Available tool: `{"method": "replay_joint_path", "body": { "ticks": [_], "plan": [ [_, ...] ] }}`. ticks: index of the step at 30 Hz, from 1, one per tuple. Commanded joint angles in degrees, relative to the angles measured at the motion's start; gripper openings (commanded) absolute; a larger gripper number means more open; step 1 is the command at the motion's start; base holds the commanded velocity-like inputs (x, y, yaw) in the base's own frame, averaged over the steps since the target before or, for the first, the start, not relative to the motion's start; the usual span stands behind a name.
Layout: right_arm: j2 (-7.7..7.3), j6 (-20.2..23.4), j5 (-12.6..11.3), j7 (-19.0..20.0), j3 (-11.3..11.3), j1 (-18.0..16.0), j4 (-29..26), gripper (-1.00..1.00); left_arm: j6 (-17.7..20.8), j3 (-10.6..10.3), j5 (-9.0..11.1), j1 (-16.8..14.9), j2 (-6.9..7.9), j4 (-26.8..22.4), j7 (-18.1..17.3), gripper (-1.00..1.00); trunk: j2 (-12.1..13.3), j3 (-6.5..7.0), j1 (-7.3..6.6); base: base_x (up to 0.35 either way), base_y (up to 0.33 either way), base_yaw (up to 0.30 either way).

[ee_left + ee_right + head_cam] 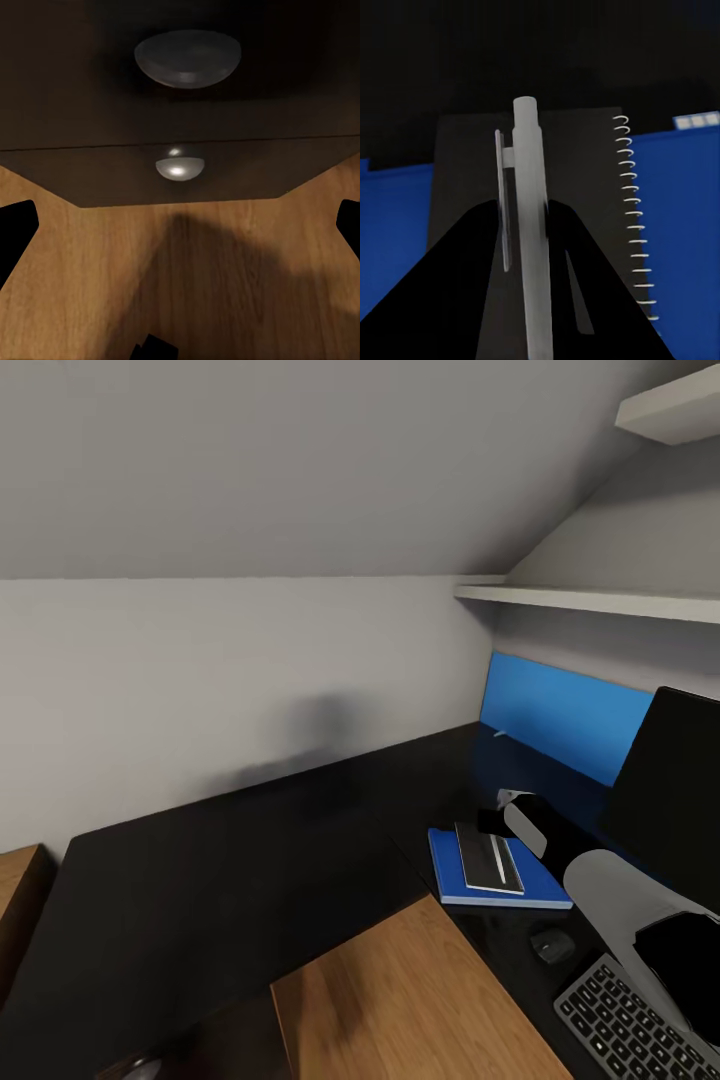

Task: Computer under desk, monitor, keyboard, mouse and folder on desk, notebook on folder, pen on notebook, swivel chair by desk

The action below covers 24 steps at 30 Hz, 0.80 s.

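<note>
Inside the head view, the right gripper (529, 247) pinches the pen (531, 225) over the notebook (487, 857), which lies on the folder (450, 870) on the desk (200, 880). The left gripper's dark fingertips (15, 225) hold nothing.

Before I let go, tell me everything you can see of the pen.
The pen is a slim white stick with a side clip and a plain matte, plastic-looking barrel. It lies lengthwise over the grey spiral-bound notebook, which sits on the blue folder. The right gripper's dark fingers flank it closely; whether they are pinching it is unclear.
</note>
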Motion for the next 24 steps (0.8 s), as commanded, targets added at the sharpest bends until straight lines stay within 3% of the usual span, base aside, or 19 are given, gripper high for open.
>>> {"method": "replay_joint_path", "body": {
  "ticks": [1, 2, 3, 14, 21, 24],
  "plan": [
    [-0.07, 0.16, -0.66, -0.44, 0.42, -0.03, -0.14, -1.00, -0.06, 0.04, 0.37, 0.02, -0.03, -0.08, -0.01, 1.00, -0.03, -0.05, 0.00, 0.000, 0.000, 0.000],
    [-0.06, 0.16, -0.66, -0.44, 0.42, -0.03, -0.14, -1.00, -0.06, 0.04, 0.37, 0.02, -0.02, -0.06, -0.01, 1.00, -0.03, -0.05, 0.00, 0.000, 0.000, 0.000],
    [-0.06, 0.16, -0.66, -0.44, 0.44, -0.03, -0.14, 1.00, -0.05, 0.04, 0.37, 0.02, -0.01, -0.05, -0.01, 1.00, -0.03, -0.05, 0.00, 0.000, 0.000, 0.000],
    [-0.15, 0.20, -0.76, -0.48, 0.15, -0.03, -1.07, 1.00, 0.15, 0.02, 0.42, 0.02, 0.23, 0.17, 0.13, 1.00, -0.03, -0.05, 0.00, 0.000, 0.000, 0.000],
    [-0.22, 0.56, -1.49, -0.81, -0.09, 0.34, -8.01, 1.00, 0.38, 0.08, 0.47, 0.02, 0.44, 0.32, 0.18, 1.00, -0.03, -0.05, 0.00, 0.000, 0.000, 0.045],
    [0.11, 0.71, -1.64, -1.06, 0.13, 2.85, -13.68, 1.00, 0.38, -0.09, 0.46, 0.02, 0.41, 0.39, 0.17, 1.00, -0.03, -0.05, 0.00, 0.000, 0.000, 0.211]
  ]
}}
